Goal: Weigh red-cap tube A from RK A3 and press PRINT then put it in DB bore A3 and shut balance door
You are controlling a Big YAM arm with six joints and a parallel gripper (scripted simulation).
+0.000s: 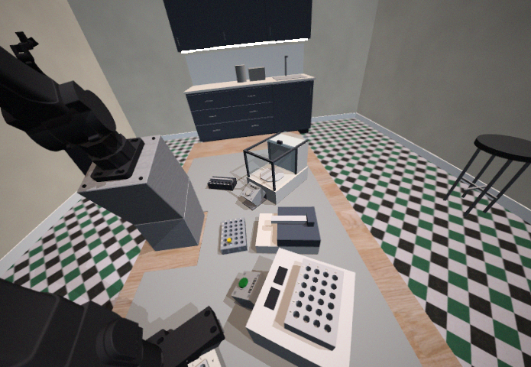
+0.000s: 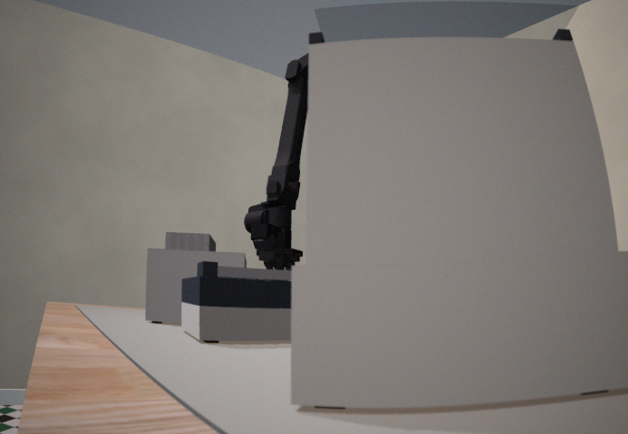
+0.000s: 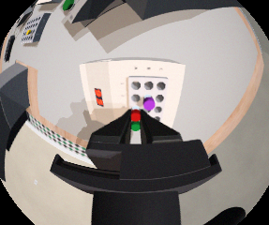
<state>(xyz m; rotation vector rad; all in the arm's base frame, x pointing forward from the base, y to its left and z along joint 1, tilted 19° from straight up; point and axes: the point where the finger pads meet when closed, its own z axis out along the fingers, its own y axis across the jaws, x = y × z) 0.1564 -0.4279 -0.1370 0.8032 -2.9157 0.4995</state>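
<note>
My gripper (image 3: 135,112) (image 2: 278,267) is shut on tube A, whose red cap (image 3: 135,114) shows between the fingertips in the wrist view. It is over the near row of the dry block (image 3: 175,77); how deep the tube sits is hidden. A green cap (image 3: 135,127) shows just behind the red one, partly covered by the fingers, and a purple cap (image 3: 149,103) stands in the block beside them. The balance (image 1: 290,183) (image 2: 457,214) has its top pane slid back, open, with its pan (image 1: 271,175) inside. The tube rack (image 1: 234,248) (image 3: 25,40) holds a yellow cap (image 1: 228,240) (image 3: 29,32).
The mixer (image 1: 266,322), with its many-holed block, stands between the dry block and the spectrophotometer (image 1: 298,235) (image 2: 242,327). A small console with a green button (image 1: 243,282) (image 3: 68,5) is at the mixer's front. The magnet block (image 1: 221,183) stands left of the balance's console (image 1: 252,193).
</note>
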